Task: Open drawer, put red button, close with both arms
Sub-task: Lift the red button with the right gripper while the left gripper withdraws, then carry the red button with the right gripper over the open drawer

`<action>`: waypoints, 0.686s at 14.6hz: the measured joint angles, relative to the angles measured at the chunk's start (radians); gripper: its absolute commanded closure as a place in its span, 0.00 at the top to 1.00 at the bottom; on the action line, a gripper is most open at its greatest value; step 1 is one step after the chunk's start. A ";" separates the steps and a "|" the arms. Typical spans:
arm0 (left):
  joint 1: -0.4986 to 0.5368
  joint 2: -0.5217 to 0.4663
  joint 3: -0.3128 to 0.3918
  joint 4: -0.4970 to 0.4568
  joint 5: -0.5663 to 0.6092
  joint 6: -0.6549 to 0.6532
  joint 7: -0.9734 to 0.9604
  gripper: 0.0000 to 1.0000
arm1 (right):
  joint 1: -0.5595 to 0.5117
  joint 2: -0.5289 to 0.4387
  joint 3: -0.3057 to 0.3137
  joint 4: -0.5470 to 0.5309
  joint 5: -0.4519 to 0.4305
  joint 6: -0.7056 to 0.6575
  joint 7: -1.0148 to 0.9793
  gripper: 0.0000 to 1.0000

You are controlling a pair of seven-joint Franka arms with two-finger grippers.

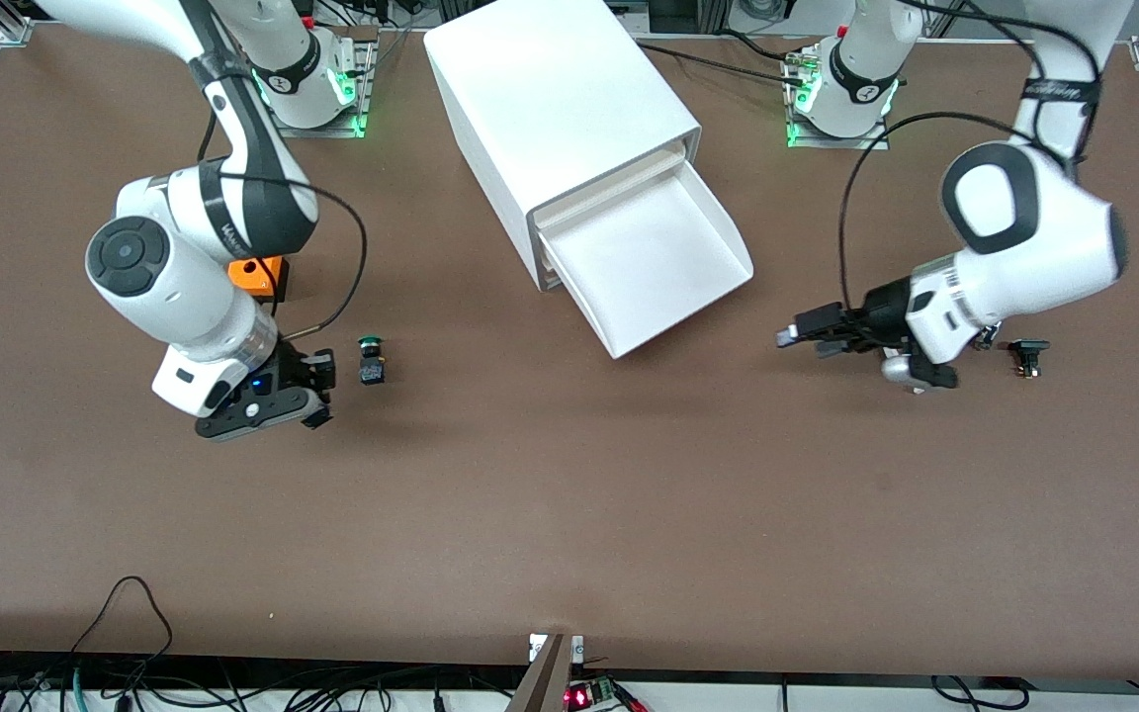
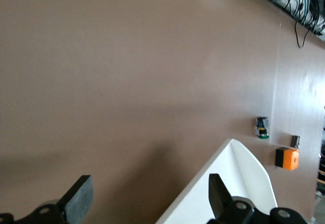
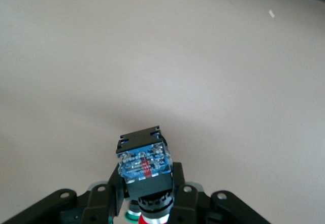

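The drawer (image 1: 649,257) stands pulled out of the white cabinet (image 1: 550,99), and its tray holds nothing. My right gripper (image 1: 317,391) hangs well above the table toward the right arm's end. It is shut on the red button (image 3: 144,163), gripping its black-blue body, with the red cap just showing at the wrist view's edge. My right gripper (image 3: 144,186) is beside the green-capped button (image 1: 370,358). My left gripper (image 1: 795,334) is open and empty, just off the drawer's front corner toward the left arm's end. A drawer corner (image 2: 238,183) shows by one of its fingers (image 2: 219,196).
The green-capped button lies on the table beside the right gripper and also shows in the left wrist view (image 2: 262,127). The orange box with a hole (image 1: 258,275) sits under the right arm. A small dark part (image 1: 1027,354) lies by the left arm.
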 measured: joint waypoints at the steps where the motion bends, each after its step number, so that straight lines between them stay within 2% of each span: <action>1: 0.002 -0.017 0.019 0.004 0.018 0.002 -0.001 1.00 | 0.001 0.000 0.031 0.034 0.000 -0.015 -0.008 0.26; 3: 0.005 -0.047 0.057 0.015 0.104 -0.025 -0.001 1.00 | 0.003 0.000 0.098 0.090 0.000 -0.027 -0.017 0.26; 4: 0.006 -0.061 0.084 0.038 0.168 -0.081 -0.001 1.00 | 0.004 0.001 0.136 0.116 0.000 -0.030 -0.033 0.26; 6: 0.011 -0.085 0.143 0.131 0.312 -0.255 -0.003 1.00 | 0.006 0.015 0.221 0.161 0.000 -0.034 -0.080 0.26; 8: 0.019 -0.110 0.173 0.240 0.461 -0.413 -0.023 1.00 | 0.019 0.044 0.290 0.202 0.000 -0.035 -0.181 0.26; 10: 0.017 -0.132 0.170 0.324 0.603 -0.523 -0.100 1.00 | 0.054 0.076 0.317 0.229 0.000 -0.036 -0.322 0.26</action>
